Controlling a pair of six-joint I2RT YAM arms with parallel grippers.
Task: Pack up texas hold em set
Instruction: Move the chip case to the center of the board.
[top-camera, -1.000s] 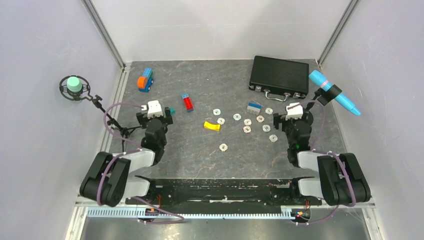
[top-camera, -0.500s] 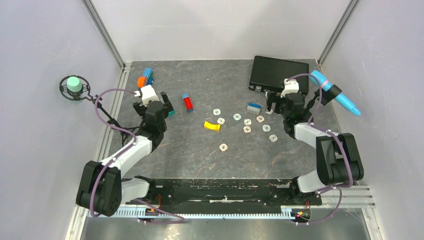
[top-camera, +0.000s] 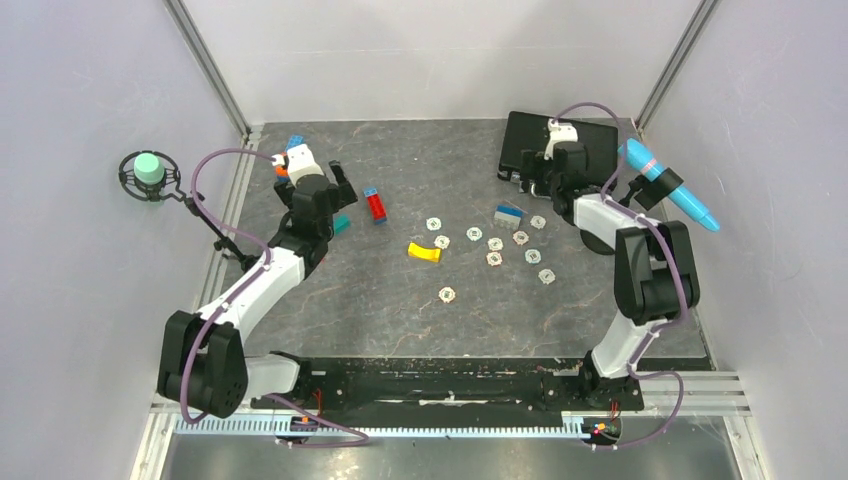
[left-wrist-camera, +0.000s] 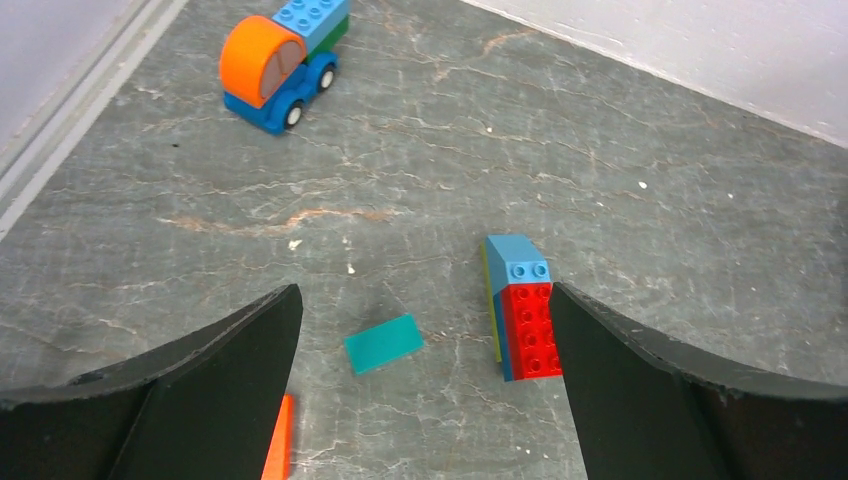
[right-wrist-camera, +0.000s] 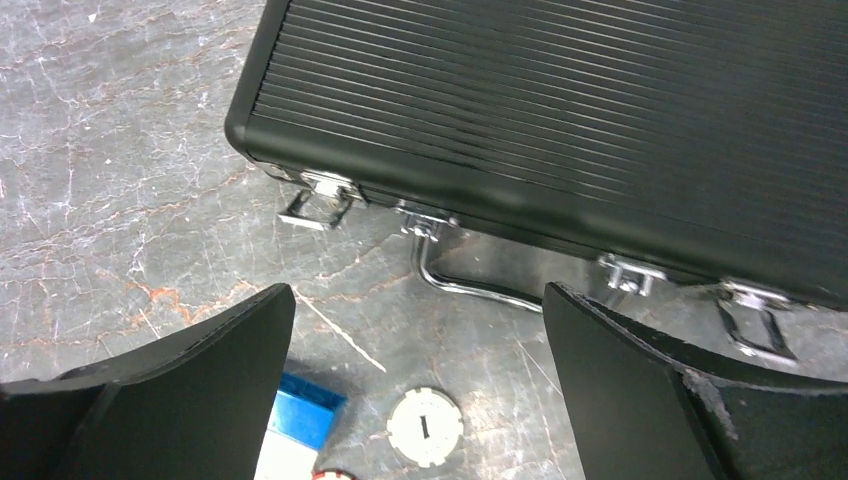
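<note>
The texas hold em set's black ribbed briefcase (top-camera: 600, 150) lies shut at the back right, its silver handle (right-wrist-camera: 470, 285) facing me. Several round pale-edged chips (top-camera: 495, 243) lie scattered over the middle of the dark table. My right gripper (top-camera: 537, 186) hovers open just in front of the case's (right-wrist-camera: 560, 100) handle side and holds nothing (right-wrist-camera: 418, 290). A white chip (right-wrist-camera: 424, 427) lies on the table below its gap. My left gripper (top-camera: 342, 196) is open and empty at the left, far from the case (left-wrist-camera: 422, 295).
A red and blue brick (left-wrist-camera: 520, 315) lies by my left gripper's right finger, with a teal tile (left-wrist-camera: 383, 343) under the gap. An orange and blue toy car (left-wrist-camera: 283, 62) is at the back left. Also here: a yellow block (top-camera: 424, 251), a blue and white block (top-camera: 508, 212), and a blue marker (top-camera: 668, 185) by the right wall.
Both arms have stretched away from their bases. The right gripper moved up to the briefcase's handle side, the left toward the toy car and red brick. Both stayed open.
</note>
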